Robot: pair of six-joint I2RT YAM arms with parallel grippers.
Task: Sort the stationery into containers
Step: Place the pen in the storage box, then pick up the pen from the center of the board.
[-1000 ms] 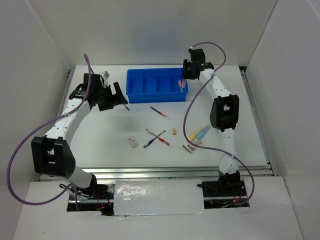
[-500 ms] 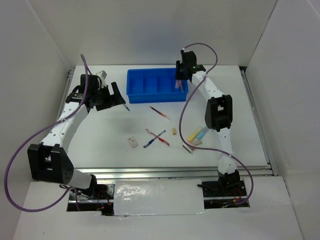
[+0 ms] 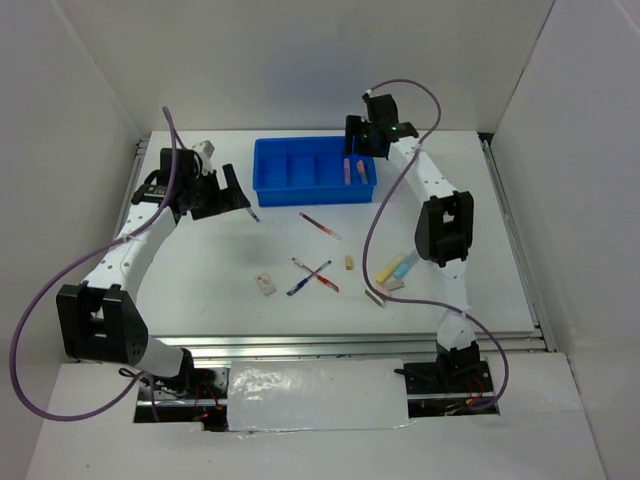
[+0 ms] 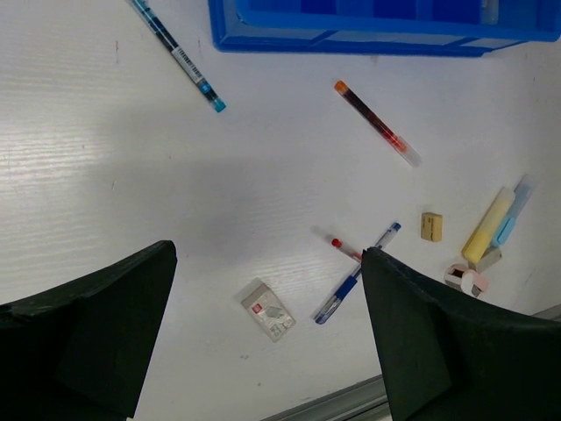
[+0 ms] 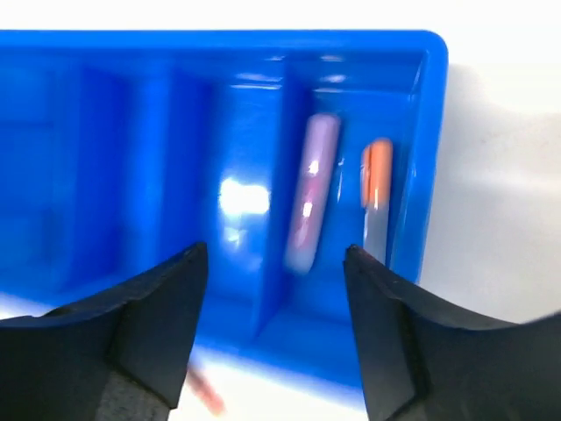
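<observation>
The blue tray (image 3: 300,188) stands at the back centre. A pink marker (image 5: 311,189) and an orange marker (image 5: 377,193) lie in its rightmost compartment. My right gripper (image 3: 356,138) hangs open and empty above that end, jaws apart in the right wrist view (image 5: 276,254). My left gripper (image 3: 232,195) is open and empty left of the tray, over bare table (image 4: 267,254). On the table lie a teal pen (image 4: 180,57), a red pen (image 3: 318,226), crossed red and blue pens (image 3: 313,275), an eraser (image 3: 265,285), a tan piece (image 3: 348,262), and yellow (image 3: 388,269) and light blue (image 3: 408,264) markers.
A small white-pink piece (image 3: 378,293) lies by the yellow marker. White walls close in the table on three sides. A metal rail (image 3: 350,345) runs along the near edge.
My right gripper held the pink marker over the tray's right end; it has opened and moved up, and the marker now lies in the rightmost compartment. The left arm barely shifted.
</observation>
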